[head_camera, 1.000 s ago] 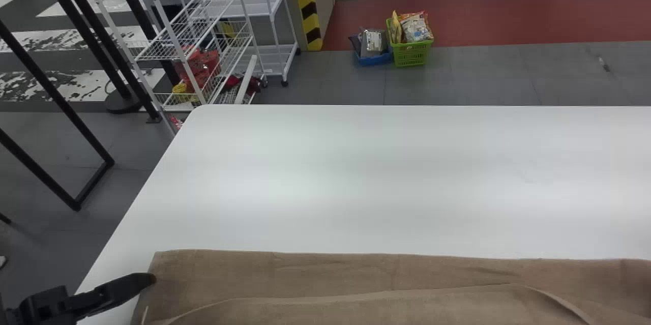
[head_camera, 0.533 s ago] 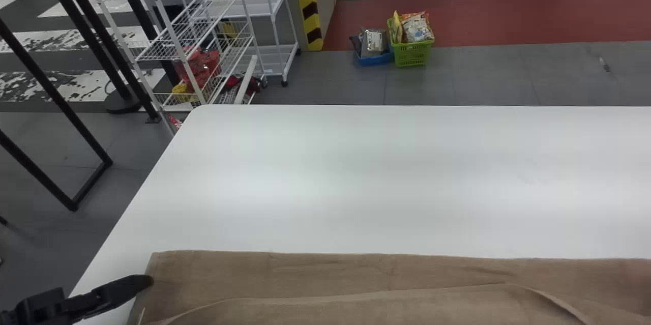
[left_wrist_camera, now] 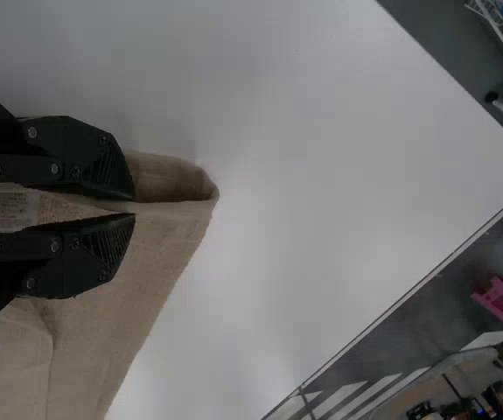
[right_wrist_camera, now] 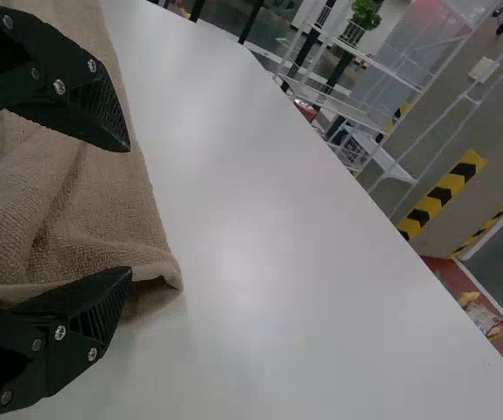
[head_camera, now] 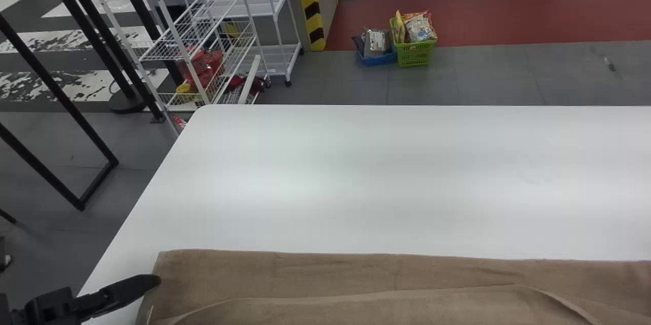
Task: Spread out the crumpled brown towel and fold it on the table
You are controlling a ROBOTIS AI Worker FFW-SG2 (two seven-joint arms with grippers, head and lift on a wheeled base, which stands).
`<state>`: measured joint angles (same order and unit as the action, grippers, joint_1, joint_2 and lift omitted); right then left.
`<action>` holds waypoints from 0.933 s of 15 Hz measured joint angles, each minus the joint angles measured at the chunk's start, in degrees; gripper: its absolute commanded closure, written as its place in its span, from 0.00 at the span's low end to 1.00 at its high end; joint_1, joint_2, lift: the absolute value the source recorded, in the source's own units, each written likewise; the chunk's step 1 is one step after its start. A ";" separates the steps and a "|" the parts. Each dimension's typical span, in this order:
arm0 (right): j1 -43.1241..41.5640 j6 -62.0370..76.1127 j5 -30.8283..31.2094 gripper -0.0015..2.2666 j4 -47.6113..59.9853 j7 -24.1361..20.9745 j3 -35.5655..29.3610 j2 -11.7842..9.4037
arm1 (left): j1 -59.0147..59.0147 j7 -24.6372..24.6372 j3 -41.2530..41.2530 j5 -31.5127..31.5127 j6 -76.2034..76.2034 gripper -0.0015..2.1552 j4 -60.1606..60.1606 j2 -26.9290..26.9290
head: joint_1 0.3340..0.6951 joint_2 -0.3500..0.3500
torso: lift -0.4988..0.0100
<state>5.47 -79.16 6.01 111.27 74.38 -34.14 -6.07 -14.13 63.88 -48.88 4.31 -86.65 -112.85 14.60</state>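
Two corners looked the best holds on the soft, light, floppy towel [head_camera: 330, 274], near on the table [head_camera: 396, 177]. The right gripper [right_wrist_camera: 129, 208] stood open by one; whether the left gripper [left_wrist_camera: 134, 207] pinched cloth, I could not tell.

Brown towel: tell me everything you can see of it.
The towel is brown with a fuzzy pile, stretched sideways across the table. It is partly spread: one layer overlaps another, and folds curl up at both ends. A pale label shows near the left gripper. That gripper and the right gripper stand open around its ends; contact I can't tell.
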 measured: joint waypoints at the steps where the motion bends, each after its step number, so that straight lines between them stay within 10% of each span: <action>1: -0.03 -0.06 0.13 0.18 -0.20 -0.03 -0.35 -0.01 | -0.09 0.16 -0.33 0.04 0.12 0.44 0.00 0.02 | 1.00 0.83 | 0.73; 14: 0.55 -0.90 0.76 0.21 -1.68 -0.64 -2.34 -0.11 | -0.71 1.20 -1.21 0.35 0.47 0.44 0.00 0.01 | 1.00 0.81 | 0.73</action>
<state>6.02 -80.06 6.78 109.59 73.74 -36.48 -6.19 -14.84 65.08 -50.09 4.66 -86.18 -112.85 14.61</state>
